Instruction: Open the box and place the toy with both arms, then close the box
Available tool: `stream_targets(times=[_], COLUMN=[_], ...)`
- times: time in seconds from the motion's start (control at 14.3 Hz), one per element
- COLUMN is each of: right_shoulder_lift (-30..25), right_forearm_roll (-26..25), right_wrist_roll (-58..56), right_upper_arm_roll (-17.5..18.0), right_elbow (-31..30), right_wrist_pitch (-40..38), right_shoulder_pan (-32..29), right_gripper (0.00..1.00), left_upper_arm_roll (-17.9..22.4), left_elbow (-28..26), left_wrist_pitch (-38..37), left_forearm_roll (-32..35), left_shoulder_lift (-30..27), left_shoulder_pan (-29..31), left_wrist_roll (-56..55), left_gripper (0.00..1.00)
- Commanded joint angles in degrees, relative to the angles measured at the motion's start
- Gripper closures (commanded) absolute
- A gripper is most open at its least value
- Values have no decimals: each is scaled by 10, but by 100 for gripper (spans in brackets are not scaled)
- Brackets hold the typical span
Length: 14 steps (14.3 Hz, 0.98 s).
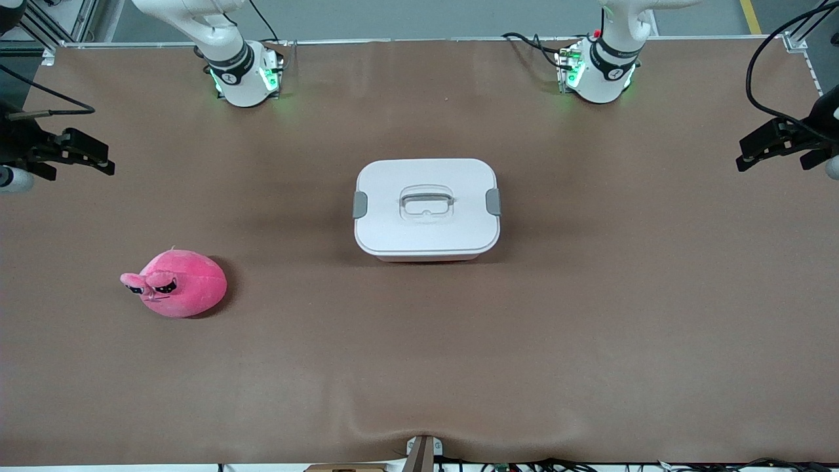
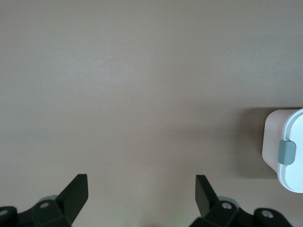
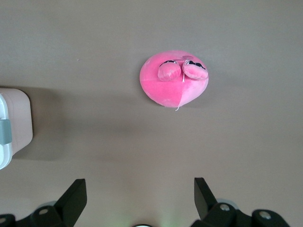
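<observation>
Spanning the whole scene, the desk [image 1: 590, 341] carries the box [image 1: 427, 208] dead centre, lid clipped on, awaiting both arms. The toy [image 1: 178, 286] sits at its eight o'clock. Left claw [image 1: 780, 145] and right claw [image 1: 62, 154] hover at three and nine, released, empty.

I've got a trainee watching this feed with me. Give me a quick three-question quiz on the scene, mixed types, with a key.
1. True or false: the box has its lid on.
2. The toy lies: A) in the box; B) on the table, nearer the front camera than the box, toward the right arm's end; C) held in a pincer.
3. Fill in: both pincers stand ____ and hold nothing.

Key:
1. True; both grey clips sit at the lid's ends.
2. B.
3. Open: the left pincer and the right pincer each hang over bare table at their own ends.
</observation>
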Motion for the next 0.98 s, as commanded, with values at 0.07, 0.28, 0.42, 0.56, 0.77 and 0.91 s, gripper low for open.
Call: stream_targets(times=[0.07,0.28,0.42,0.56,0.77,0.91], right_shoulder_lift=[1,2,2,8,30,30], right_forearm_roll=[0,1,1,1,1,1], right_wrist_roll=[2,2,2,2,3,3], right_upper_arm_roll=[-3,-3,-2,-3,-2,-2], right_elbow=[4,4,4,4,6,6], right_wrist_pitch=[1,1,1,3,21,21], right_shoulder_pan=[4,4,4,4,4,6], right_gripper=[0,0,0,0,0,0], left_upper_arm_roll=[-2,-2,-2,-2,-5,-6], left_elbow=[10,10,10,11,14,12], left_wrist_pitch=[-1,-1,-1,-1,5,6], left_forearm_roll=[8,14,14,13,13,15], left_shoulder_lift=[4,5,7,10,12,12], left_shoulder_pan=[4,2,3,1,-5,-6], left_wrist_roll=[1,0,5,6,0,1], left_gripper=[0,0,0,0,0,0])
